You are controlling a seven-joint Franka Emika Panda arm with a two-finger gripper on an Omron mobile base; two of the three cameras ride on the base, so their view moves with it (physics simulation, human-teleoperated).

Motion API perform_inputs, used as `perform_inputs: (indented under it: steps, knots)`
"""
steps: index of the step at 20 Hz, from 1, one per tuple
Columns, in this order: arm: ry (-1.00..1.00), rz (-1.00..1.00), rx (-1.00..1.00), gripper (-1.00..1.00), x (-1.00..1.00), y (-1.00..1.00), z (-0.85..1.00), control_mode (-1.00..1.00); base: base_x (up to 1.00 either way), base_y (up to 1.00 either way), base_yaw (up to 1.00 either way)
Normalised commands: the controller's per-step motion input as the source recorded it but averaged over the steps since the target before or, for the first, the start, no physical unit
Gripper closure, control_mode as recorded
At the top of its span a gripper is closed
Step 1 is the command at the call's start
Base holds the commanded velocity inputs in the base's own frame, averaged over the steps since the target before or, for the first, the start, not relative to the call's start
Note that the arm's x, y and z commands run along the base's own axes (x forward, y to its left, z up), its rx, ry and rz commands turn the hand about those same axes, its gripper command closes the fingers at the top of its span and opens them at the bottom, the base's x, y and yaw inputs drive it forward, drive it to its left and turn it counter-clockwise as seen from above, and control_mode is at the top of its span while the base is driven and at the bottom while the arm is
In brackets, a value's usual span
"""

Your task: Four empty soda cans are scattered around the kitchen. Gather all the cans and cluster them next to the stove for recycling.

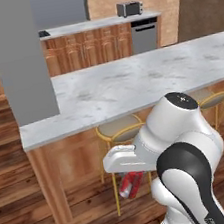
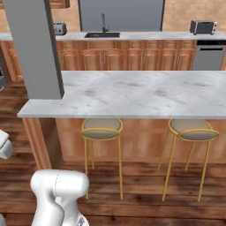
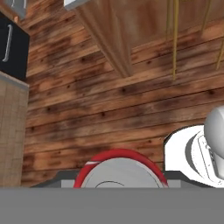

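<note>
A red soda can (image 1: 130,184) with a silver top hangs tilted under my white hand, low in front of the island and above the wooden floor. My gripper (image 1: 129,178) is shut on it. In the hand view the can's silver top and red rim (image 3: 120,171) sit at the bottom, between the dark finger pads (image 3: 64,182) of my gripper (image 3: 120,183). The stove is partly in view at the far left.
A marble-topped island (image 2: 132,95) with wood sides stands ahead, a grey column (image 2: 33,48) at its left end. Two gold-legged stools (image 2: 102,129) (image 2: 192,131) are tucked under it. Behind are cabinets, a sink (image 2: 102,34), a toaster (image 2: 203,27) and a dishwasher (image 1: 144,34).
</note>
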Motion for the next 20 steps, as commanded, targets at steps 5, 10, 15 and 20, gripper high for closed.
perform_inputs:
  steps: [5, 10, 15, 20]
  knots:
    - [0.0, 0.0, 0.0, 1.0, 0.0, 0.0, 0.0, 1.0, -0.4, 0.8, 0.0]
    - [0.0, 0.0, 0.0, 1.0, 0.0, 0.0, 0.0, 1.0, -0.35, 0.74, 0.0]
    - [0.0, 0.0, 0.0, 1.0, 0.0, 0.0, 0.0, 1.0, -0.32, 0.71, 0.0]
    - [0.0, 0.0, 0.0, 1.0, 0.0, 0.0, 0.0, 1.0, -0.2, 0.7, 0.0]
